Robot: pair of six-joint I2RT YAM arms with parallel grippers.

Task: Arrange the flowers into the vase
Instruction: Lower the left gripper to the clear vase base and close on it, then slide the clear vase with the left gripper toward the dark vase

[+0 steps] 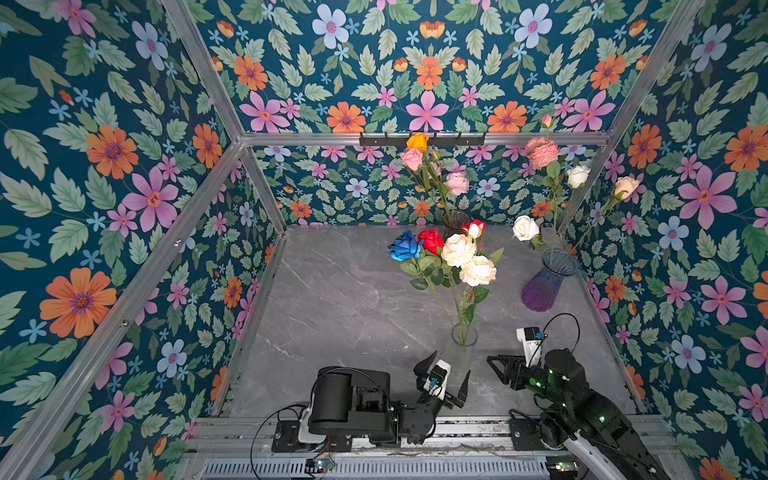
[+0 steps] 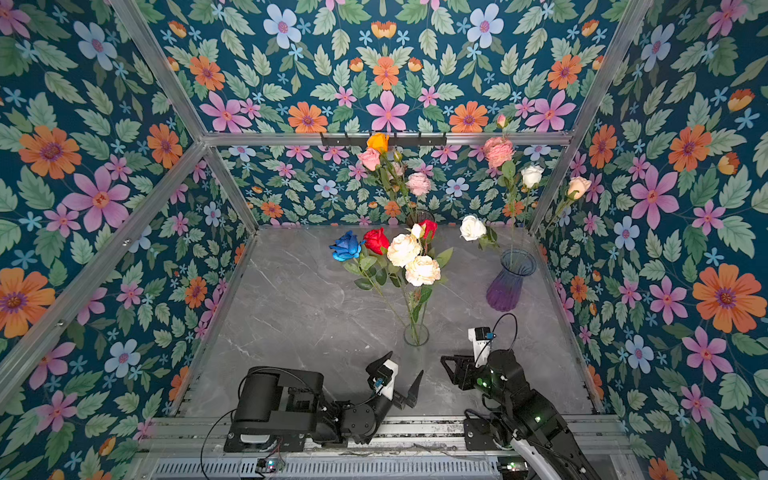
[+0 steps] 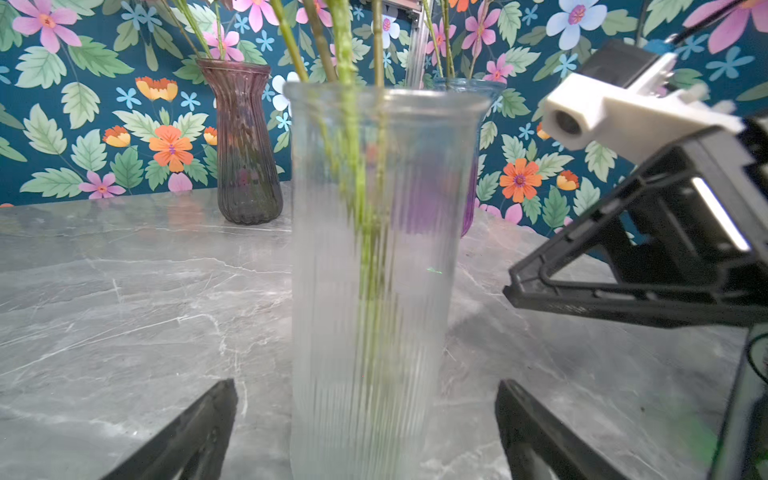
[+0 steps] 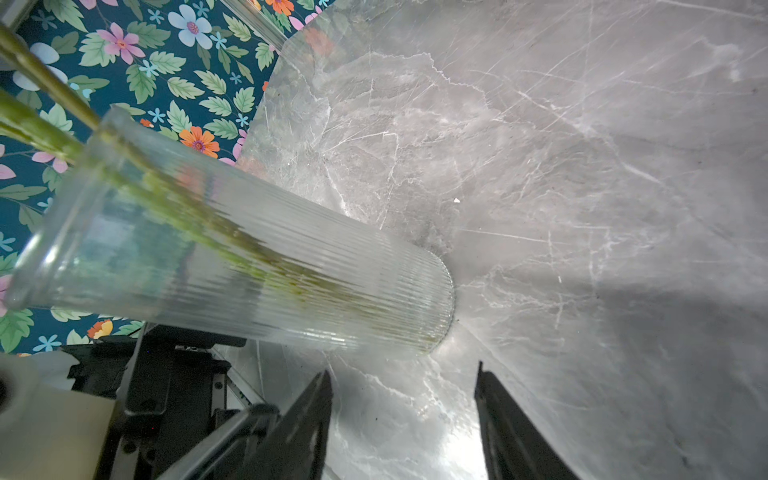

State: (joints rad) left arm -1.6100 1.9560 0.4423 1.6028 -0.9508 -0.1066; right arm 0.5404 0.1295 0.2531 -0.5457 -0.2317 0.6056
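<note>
The grey marbled surface (image 1: 332,299) sits inside walls (image 1: 104,166) of flowered paper. Three vases stand upright on it, and each holds some of the flowers (image 1: 458,249).

The ribbed clear vase (image 1: 462,353) stands near the front middle. It holds a blue rose (image 1: 404,246), a red rose (image 1: 431,240), two cream peonies (image 1: 478,270) and a small red-and-white bud (image 1: 473,228) on green stems.

The purple vase (image 1: 542,291) stands at the right, toward the back. Its pink, white and peach heads reach up by the corner post.

The dark vase (image 1: 455,220) is at the back edge, behind the clear one, with orange and pink heads.

The left end effector (image 3: 365,386) is released. Its jaws are spread wide on either side of the clear vase's lower body, and its wrist view shows a gap on each side.

The right end effector (image 4: 403,372) is just right of the same vase. Its jaws are partly apart with only bare surface between them, grasping nothing. The vase's base lies just beyond its tips.
</note>
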